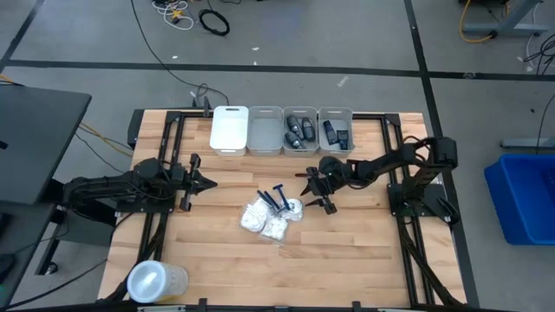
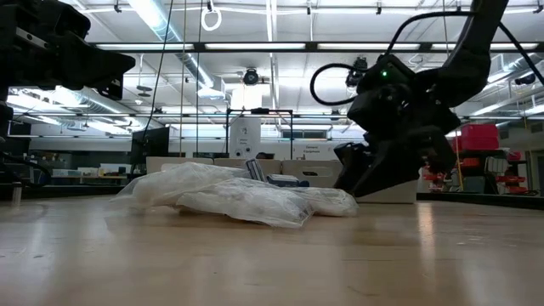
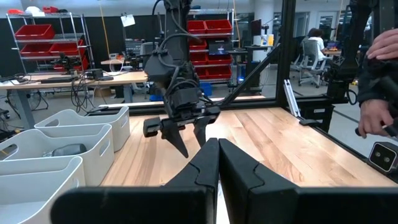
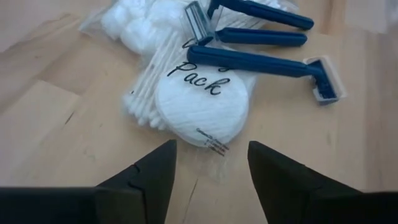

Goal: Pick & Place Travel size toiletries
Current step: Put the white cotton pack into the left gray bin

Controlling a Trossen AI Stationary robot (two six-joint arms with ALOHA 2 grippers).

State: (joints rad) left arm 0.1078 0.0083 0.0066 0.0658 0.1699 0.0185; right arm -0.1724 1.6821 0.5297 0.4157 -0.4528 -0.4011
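Note:
A pile of travel size toiletries lies mid-table. White crinkly packets (image 1: 267, 222) rest on the wood, and three dark blue razors (image 1: 277, 199) lie on and beside them. In the right wrist view the razors (image 4: 261, 62) lie past a clear packet of cotton pads and swabs (image 4: 199, 106). My right gripper (image 4: 211, 168) stands open just right of the pile (image 2: 238, 195), slanting down toward it, with nothing between its fingers. My left gripper (image 3: 217, 168) is shut and level at the table's left side (image 1: 204, 182), far from the pile.
Four white bins line the far edge: one lidded (image 1: 230, 130), one bare (image 1: 265, 130), two holding small dark containers (image 1: 301, 132) (image 1: 336, 132). A clear round tub (image 1: 156, 282) stands at the near left corner. A person's hand (image 3: 379, 118) shows beyond the table's edge.

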